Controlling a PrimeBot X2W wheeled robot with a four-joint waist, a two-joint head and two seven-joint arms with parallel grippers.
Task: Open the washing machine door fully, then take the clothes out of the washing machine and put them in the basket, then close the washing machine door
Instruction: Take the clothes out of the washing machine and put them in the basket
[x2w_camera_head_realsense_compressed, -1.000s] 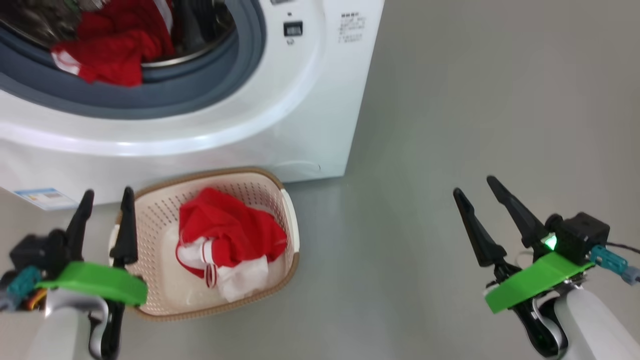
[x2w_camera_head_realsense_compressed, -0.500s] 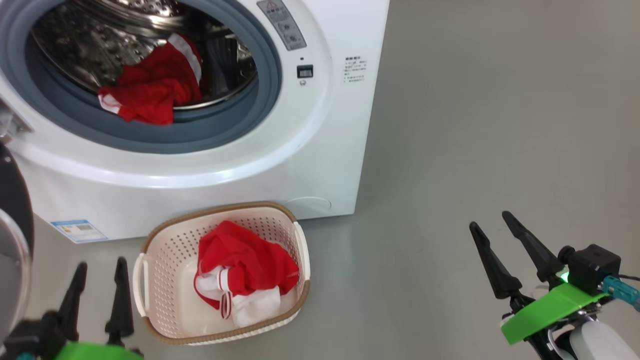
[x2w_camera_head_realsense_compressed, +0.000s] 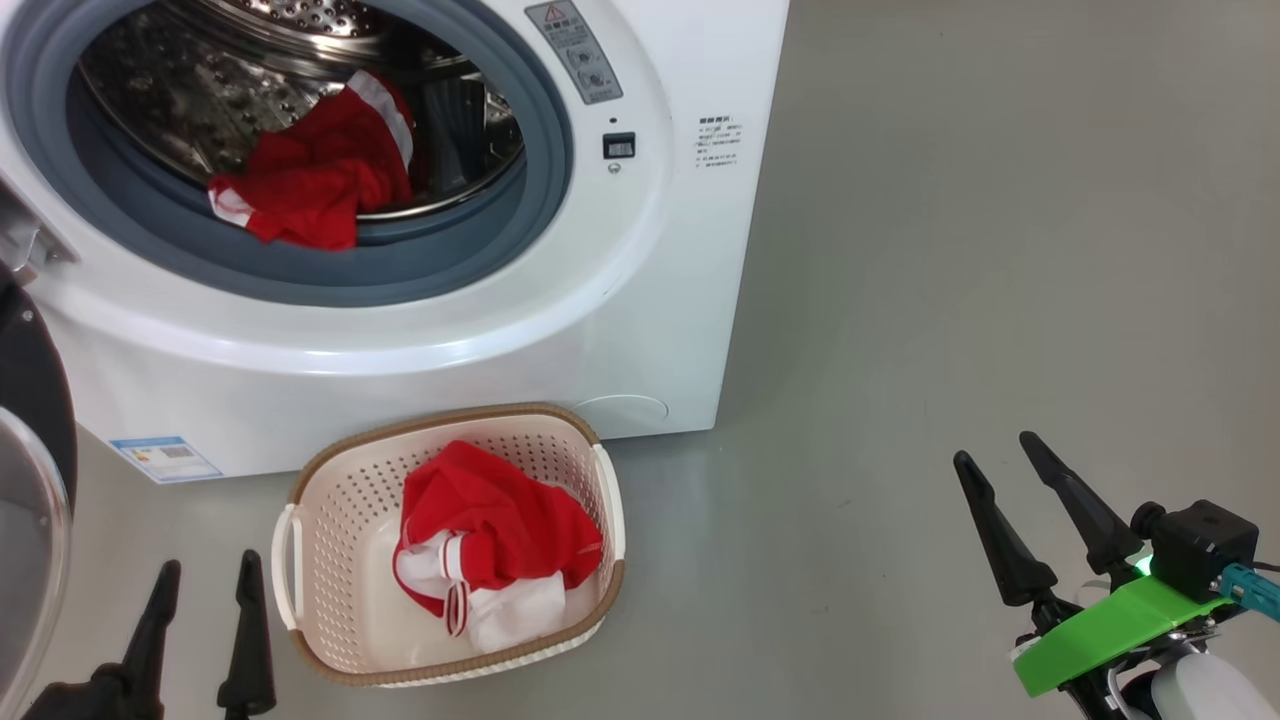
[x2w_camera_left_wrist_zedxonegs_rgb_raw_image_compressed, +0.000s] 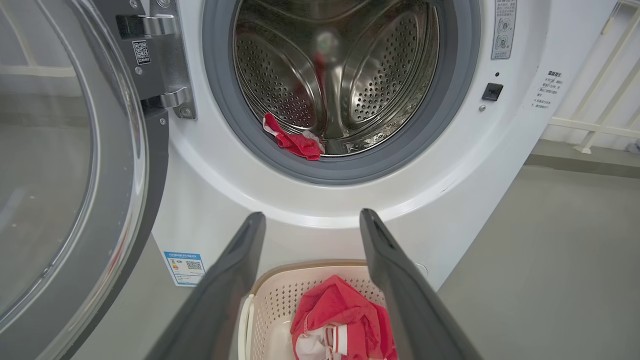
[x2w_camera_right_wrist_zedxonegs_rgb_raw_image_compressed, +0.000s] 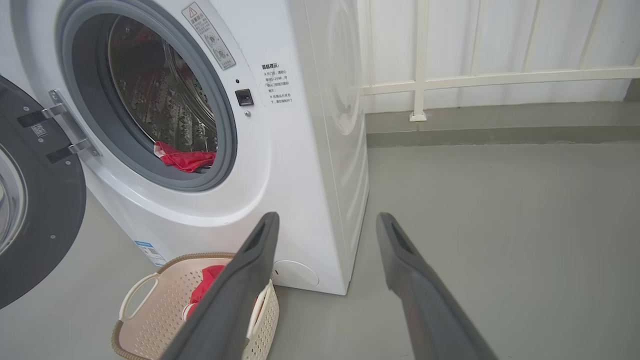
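Observation:
The washing machine (x2w_camera_head_realsense_compressed: 640, 300) stands with its door (x2w_camera_head_realsense_compressed: 30, 480) swung open at the left. Red clothes (x2w_camera_head_realsense_compressed: 310, 185) lie at the drum's front lip, also seen as red clothes (x2w_camera_left_wrist_zedxonegs_rgb_raw_image_compressed: 295, 142) in the left wrist view. The cream basket (x2w_camera_head_realsense_compressed: 440, 415) sits on the floor before the washer and holds a red and white garment (x2w_camera_head_realsense_compressed: 490, 530). My left gripper (x2w_camera_head_realsense_compressed: 205, 575) is open and empty just left of the basket. In its own view the left gripper (x2w_camera_left_wrist_zedxonegs_rgb_raw_image_compressed: 312, 215) points at the washer front above the basket (x2w_camera_left_wrist_zedxonegs_rgb_raw_image_compressed: 280, 295). My right gripper (x2w_camera_head_realsense_compressed: 998, 450) is open over bare floor, far right.
Grey floor (x2w_camera_head_realsense_compressed: 950, 300) stretches to the right of the washer. A white railing (x2w_camera_right_wrist_zedxonegs_rgb_raw_image_compressed: 420, 80) runs along the back wall behind it. The open door (x2w_camera_right_wrist_zedxonegs_rgb_raw_image_compressed: 40, 210) juts out on the washer's left side. A blue label (x2w_camera_head_realsense_compressed: 165, 458) marks the washer's lower front.
The head camera has tilted up, bringing more of the drum and the door into view. My left gripper has dropped back toward the bottom edge, away from the basket's rim. Both grippers stay open.

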